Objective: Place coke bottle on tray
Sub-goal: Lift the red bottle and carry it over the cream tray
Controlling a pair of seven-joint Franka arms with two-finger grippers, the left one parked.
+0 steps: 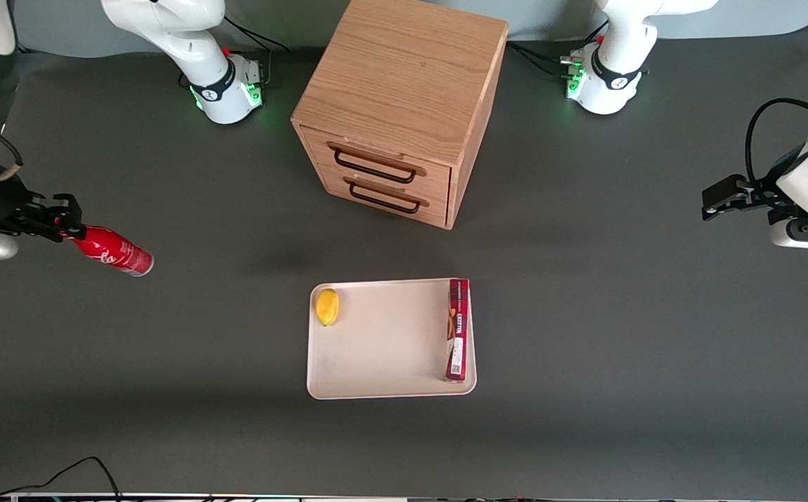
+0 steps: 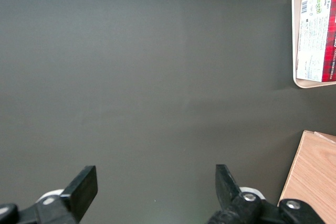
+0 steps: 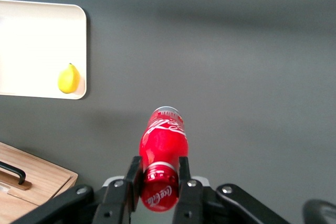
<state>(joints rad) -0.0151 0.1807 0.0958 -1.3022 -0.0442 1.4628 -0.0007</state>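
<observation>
The claw (image 1: 62, 224) is hanging out toward the working arm's end of the dark surface (image 1: 585, 348), and its fingers (image 3: 133, 174) are clamped on the neck end of the coke bottle (image 1: 112, 252), right by the red cap. The bottle is hanging roughly upright in that grip, silvery base pointing away from the claw and down toward the surface, white lettering on its side. It is well above the surface, not touching it.

The tray (image 1: 383, 348) is sitting well apart from the bottle, in front of the wooden drawer cabinet (image 1: 404, 104) and nearer to the front camera than it. A small yellow fruit (image 1: 327, 307) is resting in the tray's corner closest to the working arm's end and the cabinet. A long red carton (image 1: 458, 329) is lying along the tray's edge toward the parked arm's end.
</observation>
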